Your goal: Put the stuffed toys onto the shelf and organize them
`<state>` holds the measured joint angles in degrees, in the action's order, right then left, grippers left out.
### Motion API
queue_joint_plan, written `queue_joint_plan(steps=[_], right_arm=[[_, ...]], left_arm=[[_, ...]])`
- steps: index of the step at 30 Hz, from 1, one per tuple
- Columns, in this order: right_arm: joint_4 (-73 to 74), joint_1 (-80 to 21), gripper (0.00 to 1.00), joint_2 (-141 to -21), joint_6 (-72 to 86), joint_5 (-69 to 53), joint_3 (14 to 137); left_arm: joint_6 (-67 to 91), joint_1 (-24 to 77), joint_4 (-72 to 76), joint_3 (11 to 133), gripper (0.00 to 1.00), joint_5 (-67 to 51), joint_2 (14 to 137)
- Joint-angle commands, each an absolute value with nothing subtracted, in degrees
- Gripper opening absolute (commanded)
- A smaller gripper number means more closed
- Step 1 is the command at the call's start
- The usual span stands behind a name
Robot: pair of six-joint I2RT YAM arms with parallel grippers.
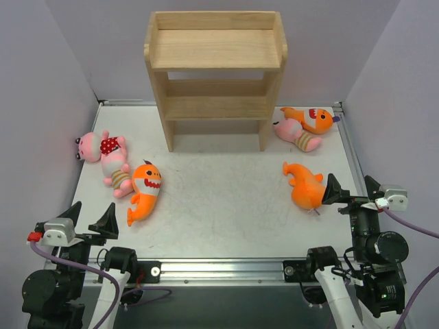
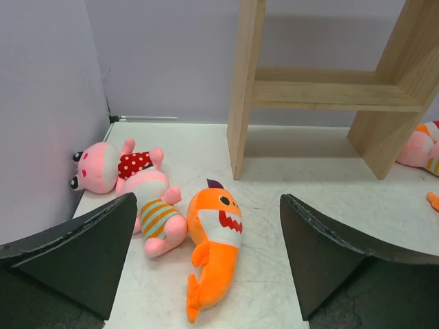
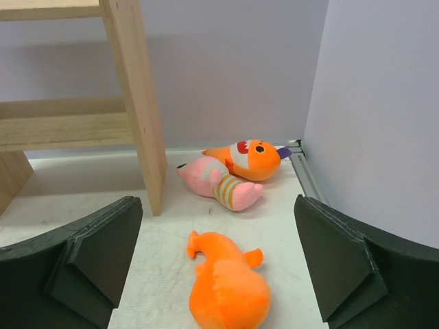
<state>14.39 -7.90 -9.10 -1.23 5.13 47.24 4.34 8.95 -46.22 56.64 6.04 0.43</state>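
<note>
The wooden shelf (image 1: 215, 68) stands at the back with all tiers bare. On the left lie a polka-dot pink doll (image 1: 96, 145), a striped pink doll (image 1: 118, 175) and an orange fish (image 1: 144, 190). My left gripper (image 1: 88, 218) is open and empty, near of that fish (image 2: 214, 240). On the right lie an orange fish (image 1: 305, 185), and further back a striped pink doll (image 1: 296, 132) against another orange fish (image 1: 314, 119). My right gripper (image 1: 353, 190) is open and empty, just right of the near fish (image 3: 230, 291).
Purple walls close in the table (image 1: 219, 199) at the left, right and back. A metal rail (image 1: 350, 147) runs along the right edge. The shelf's legs (image 2: 243, 89) stand between the two toy groups.
</note>
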Motion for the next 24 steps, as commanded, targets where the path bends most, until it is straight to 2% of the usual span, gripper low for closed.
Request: queue_joint_plan(steps=[1, 17, 24], right_arm=[[11.7, -7.8, 1.0, -9.0, -1.8, 4.9, 47.5], [12.8, -7.8, 1.0, -16.8, 5.4, 8.0, 47.6], [12.7, -7.8, 1.0, -19.1, 9.1, 6.4, 46.2]], left_arm=[[5.6, 8.7, -45.9, 56.4, 0.94, 7.0, -4.3], [6.0, 8.6, -42.6, 54.8, 0.94, 4.2, -3.4], [10.4, 8.7, -40.1, 53.8, 0.94, 0.5, 3.9]])
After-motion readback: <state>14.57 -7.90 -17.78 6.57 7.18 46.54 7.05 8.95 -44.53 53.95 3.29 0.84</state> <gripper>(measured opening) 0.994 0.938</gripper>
